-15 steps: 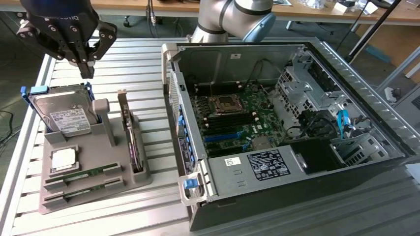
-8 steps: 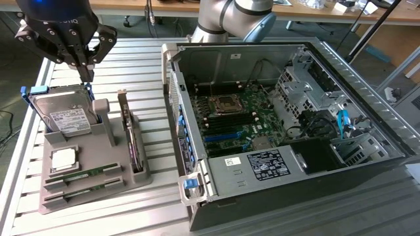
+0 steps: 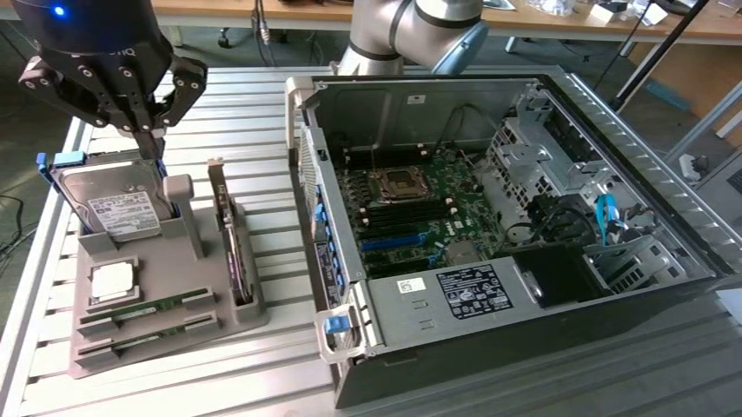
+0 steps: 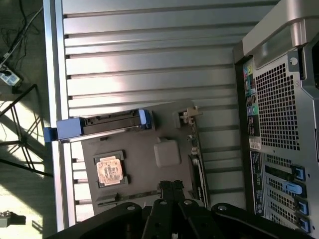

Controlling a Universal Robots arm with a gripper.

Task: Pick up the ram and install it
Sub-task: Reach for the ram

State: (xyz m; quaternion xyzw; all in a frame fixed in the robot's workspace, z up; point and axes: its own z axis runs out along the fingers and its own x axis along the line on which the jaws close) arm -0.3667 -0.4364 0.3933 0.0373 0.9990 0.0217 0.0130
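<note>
Two ram sticks [image 3: 148, 309] lie flat in slots at the near end of a grey parts holder [image 3: 238, 314]; each is a thin green board. In the wrist view one ram stick [image 4: 124, 198] lies just beside my fingers. My black gripper [image 3: 152, 148] hangs above the holder's middle, clear of the hard drive, not far from the ram. Its fingers point down and are shut with nothing between them. The wrist view has the gripper [image 4: 172, 185] over the holder's middle.
The holder also carries an upright hard drive [image 3: 116, 208] with blue rails, a silver processor [image 3: 113, 280] and an upright expansion card [image 3: 232, 248]. To the exterior view's right lies an open computer case [image 3: 557, 95] with its motherboard [image 3: 429, 208] exposed. All rest on a slatted metal table [image 3: 232, 95].
</note>
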